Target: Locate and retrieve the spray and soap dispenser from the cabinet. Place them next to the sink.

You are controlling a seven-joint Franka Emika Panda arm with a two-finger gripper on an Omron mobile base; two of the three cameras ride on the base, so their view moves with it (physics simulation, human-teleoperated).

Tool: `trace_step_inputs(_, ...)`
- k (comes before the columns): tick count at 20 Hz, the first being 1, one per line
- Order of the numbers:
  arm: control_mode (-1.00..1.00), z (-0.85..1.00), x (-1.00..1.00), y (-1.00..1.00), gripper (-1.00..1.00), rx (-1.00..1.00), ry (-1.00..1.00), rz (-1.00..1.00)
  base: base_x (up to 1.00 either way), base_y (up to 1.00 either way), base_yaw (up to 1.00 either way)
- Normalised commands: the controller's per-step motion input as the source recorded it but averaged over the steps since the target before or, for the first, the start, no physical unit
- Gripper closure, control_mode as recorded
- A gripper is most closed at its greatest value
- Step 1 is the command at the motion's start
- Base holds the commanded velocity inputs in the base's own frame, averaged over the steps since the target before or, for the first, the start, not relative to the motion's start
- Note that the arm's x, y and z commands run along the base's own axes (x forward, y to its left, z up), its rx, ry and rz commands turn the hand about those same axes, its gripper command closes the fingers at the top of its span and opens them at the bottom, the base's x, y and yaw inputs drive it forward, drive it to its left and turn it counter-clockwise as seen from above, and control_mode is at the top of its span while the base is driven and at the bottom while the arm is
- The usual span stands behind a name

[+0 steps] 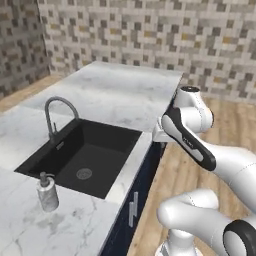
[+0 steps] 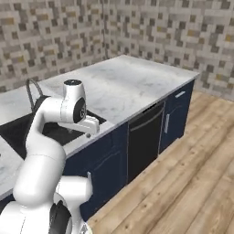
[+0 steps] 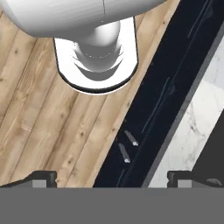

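The soap dispenser (image 1: 47,192), a grey marbled bottle with a dark pump head, stood upright on the white marble surface (image 1: 107,92) just beside the near left corner of the sink (image 1: 82,156). The sink was a black basin set into that surface, with a round drain in its floor and a curved dark faucet (image 1: 56,115) rising at its far left edge.

The arm was folded above the surface's front edge, beside the right side of the sink, with its hand pointing down. In the hand view the gripper (image 3: 113,178) looked straight down: its 2 dark fingertips (image 3: 40,178) stood at opposite sides of the bottom edge, so the jaws were spread wide apart with nothing between them. Below them lay the wooden floor (image 3: 39,131), the navy cabinet fronts (image 3: 175,78) with 2 small silver handles (image 3: 127,146), and a strip of marble edge.

In the right base view, navy doors and a black panelled front (image 2: 145,137) ran under the surface toward the far corner.
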Motion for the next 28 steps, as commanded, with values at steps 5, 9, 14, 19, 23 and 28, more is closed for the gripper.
trace_step_inputs(5, 1.0, 0.0, 0.0, 0.0, -1.0, 0.0, 0.0, 0.0, 0.0, 0.0, -0.5)
trace_step_inputs(9, 1.0, 0.0, 0.0, 0.0, -1.0, 0.0, 0.0, 0.0, 0.0, 0.0, -0.5)
trace_step_inputs(14, 1.0, 0.0, 0.0, 0.0, -1.0, 0.0, 0.0, 0.0, 0.0, 0.0, -0.5)
trace_step_inputs(19, 1.0, 0.0, 0.0, 0.0, -1.0, 0.0, 0.0, 0.0, 0.0, 0.0, -0.5)
trace_step_inputs(23, 1.0, 0.0, 0.0, 0.0, -1.0, 0.0, 0.0, 0.0, 0.0, 0.0, -0.5)
trace_step_inputs(28, 1.0, 0.0, 0.0, 0.0, -1.0, 0.0, 0.0, 0.0, 0.0, 0.0, -0.5)
